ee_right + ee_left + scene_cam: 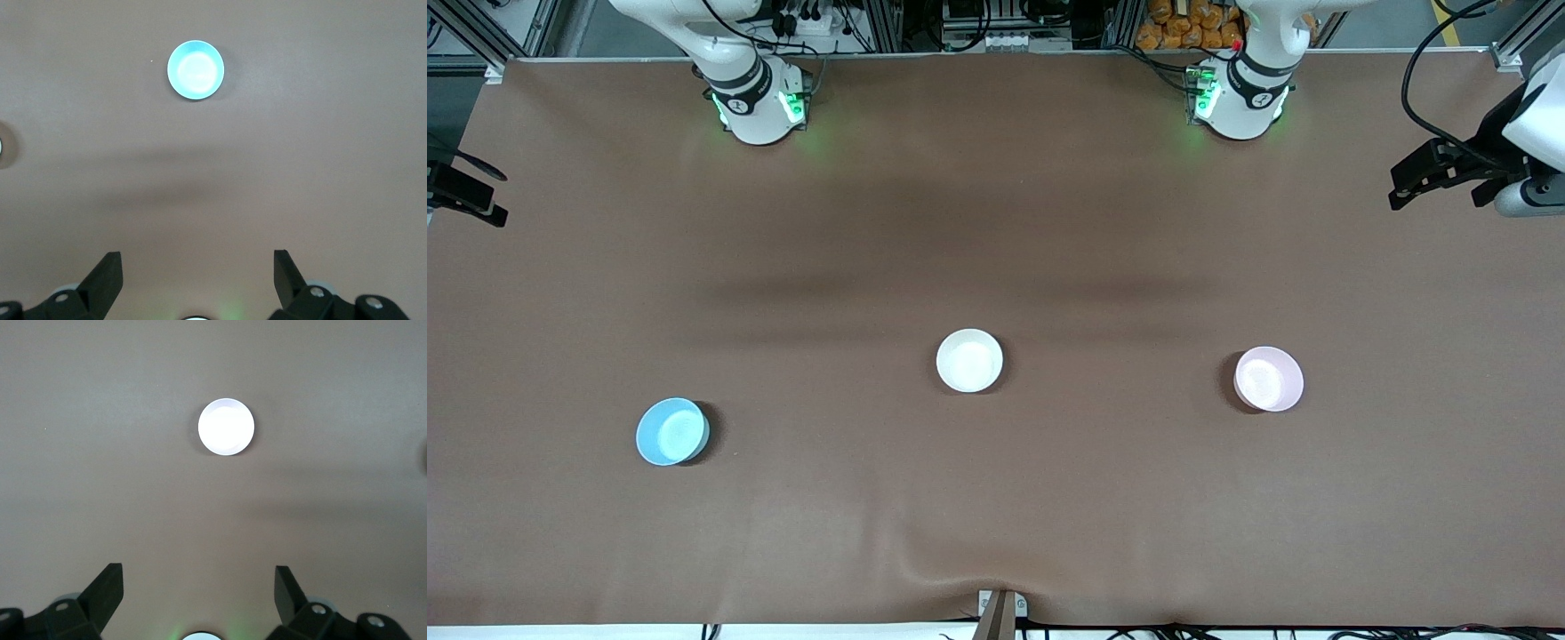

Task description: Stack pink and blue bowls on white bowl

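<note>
The white bowl (969,360) sits mid-table. The pale pink bowl (1268,379) sits toward the left arm's end; it looks nearly white in the left wrist view (226,427). The light blue bowl (671,431) sits toward the right arm's end and also shows in the right wrist view (195,70). All three stand apart and upright. My left gripper (199,570) is open and empty, high above the table and short of the pink bowl. My right gripper (197,257) is open and empty, high above the table and short of the blue bowl.
The brown table cover (996,222) is bare between the arm bases and the bowls. A small bracket (1000,609) sits at the table edge nearest the front camera. The white bowl's rim shows at the edge of the right wrist view (2,147).
</note>
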Motion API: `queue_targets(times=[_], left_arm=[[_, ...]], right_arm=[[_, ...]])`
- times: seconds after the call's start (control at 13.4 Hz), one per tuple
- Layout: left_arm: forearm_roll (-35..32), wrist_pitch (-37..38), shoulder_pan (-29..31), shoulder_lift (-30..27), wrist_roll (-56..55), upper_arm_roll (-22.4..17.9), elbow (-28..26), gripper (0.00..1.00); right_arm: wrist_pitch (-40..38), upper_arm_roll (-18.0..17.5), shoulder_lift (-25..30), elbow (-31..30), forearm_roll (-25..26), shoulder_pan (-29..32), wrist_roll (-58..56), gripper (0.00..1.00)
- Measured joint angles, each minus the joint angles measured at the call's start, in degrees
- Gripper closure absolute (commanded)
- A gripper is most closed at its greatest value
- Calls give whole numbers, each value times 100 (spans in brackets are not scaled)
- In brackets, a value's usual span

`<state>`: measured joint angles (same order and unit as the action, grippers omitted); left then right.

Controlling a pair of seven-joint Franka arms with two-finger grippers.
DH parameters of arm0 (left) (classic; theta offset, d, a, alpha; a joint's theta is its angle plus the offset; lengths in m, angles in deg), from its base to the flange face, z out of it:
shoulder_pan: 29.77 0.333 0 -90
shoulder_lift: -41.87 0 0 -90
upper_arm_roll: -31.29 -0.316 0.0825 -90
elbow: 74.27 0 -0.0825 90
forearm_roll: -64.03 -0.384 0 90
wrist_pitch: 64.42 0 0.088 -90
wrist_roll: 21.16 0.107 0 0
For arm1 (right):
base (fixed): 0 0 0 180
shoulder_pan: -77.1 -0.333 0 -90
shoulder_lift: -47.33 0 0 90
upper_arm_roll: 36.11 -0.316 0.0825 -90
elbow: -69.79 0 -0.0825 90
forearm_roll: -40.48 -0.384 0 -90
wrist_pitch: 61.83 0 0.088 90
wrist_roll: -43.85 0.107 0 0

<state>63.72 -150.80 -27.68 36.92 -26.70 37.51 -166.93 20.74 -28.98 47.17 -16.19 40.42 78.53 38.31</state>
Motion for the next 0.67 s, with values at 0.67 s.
queue_targets(times=[0.67], left_arm=[[0,1,30,204,0,-15,313,0]], right_arm=[[-2,-2,-5,-5,0,0,-1,0]])
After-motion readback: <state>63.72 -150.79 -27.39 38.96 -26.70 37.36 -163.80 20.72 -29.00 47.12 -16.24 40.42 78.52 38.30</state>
